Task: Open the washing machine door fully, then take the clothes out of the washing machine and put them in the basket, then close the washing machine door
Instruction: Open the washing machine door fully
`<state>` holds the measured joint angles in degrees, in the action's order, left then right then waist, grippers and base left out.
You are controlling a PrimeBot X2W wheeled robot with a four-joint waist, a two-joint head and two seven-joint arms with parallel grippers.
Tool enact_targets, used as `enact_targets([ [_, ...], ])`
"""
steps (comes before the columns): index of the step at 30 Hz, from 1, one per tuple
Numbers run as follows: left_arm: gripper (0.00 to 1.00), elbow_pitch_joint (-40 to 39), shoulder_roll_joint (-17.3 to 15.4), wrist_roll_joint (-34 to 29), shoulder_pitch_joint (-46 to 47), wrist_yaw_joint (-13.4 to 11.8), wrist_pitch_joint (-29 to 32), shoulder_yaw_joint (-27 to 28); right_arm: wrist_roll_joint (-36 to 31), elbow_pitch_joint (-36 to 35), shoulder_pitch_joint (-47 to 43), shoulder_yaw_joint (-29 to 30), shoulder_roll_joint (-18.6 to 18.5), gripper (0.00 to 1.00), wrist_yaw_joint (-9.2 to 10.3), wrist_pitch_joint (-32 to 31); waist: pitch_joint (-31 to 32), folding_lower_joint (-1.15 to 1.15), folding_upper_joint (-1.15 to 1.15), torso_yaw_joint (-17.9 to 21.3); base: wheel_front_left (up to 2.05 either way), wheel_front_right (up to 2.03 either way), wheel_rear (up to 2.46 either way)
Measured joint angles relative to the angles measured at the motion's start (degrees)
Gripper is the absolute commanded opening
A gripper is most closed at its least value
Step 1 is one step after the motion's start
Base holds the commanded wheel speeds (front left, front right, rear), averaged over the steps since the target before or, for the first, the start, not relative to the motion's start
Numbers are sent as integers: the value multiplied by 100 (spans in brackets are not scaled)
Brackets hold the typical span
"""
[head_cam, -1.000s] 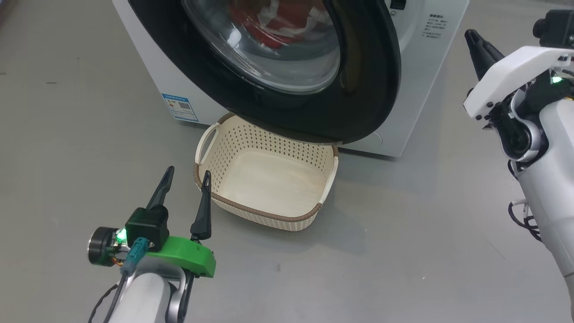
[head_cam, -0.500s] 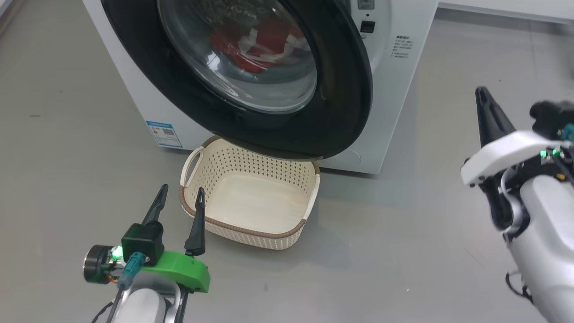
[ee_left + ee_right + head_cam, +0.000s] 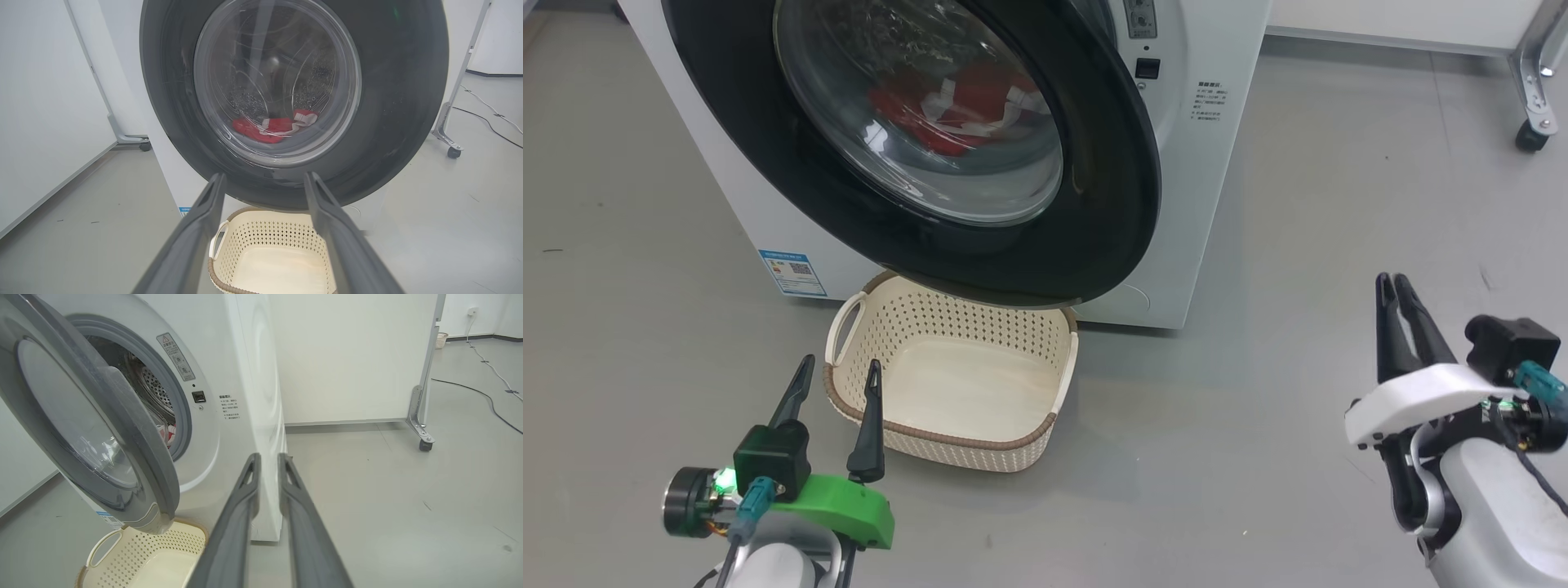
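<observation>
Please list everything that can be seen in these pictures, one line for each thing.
washing machine: one, white, behind the basket
washing machine door: one, black rim, clear glass, partly open above the basket
clothes: one garment, red and white, inside the drum
basket: one, cream, brown rim, empty, on the floor
sticker: one, blue, low on the machine's front
casters: two, black, one on each side of the machine
cables: two, one black and one white, on the floor
left gripper: one, dark fingers wide apart, beside the basket
right gripper: one, dark fingers slightly apart, right of the machine

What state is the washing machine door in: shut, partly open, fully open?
Partly open: the washing machine door stands angled off the washing machine, the drum showing through the gap, not swung fully back.
</observation>
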<state>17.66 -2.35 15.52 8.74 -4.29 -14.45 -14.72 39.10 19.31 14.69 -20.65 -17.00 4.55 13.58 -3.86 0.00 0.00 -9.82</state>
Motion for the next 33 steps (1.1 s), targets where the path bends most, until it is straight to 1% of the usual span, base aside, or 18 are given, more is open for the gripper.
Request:
enact_targets([
  [6, 100, -11, 0, -10, -7, 0, 0, 13, -144, -315, -338, 38, 53, 100, 73, 43, -34, 0, 0, 27, 0, 0, 0],
  [11, 100, -18, 0, -24, -8, 0, 0, 27, -234, -506, -446, 104, 60, 100, 115, 44, -55, 0, 0, 46, 0, 0, 0],
  [33, 100, -59, 0, -52, -12, 7, 0, 88, -549, -1199, -929, 365, 68, 100, 209, 62, -151, 0, 0, 22, 0, 0, 0],
])
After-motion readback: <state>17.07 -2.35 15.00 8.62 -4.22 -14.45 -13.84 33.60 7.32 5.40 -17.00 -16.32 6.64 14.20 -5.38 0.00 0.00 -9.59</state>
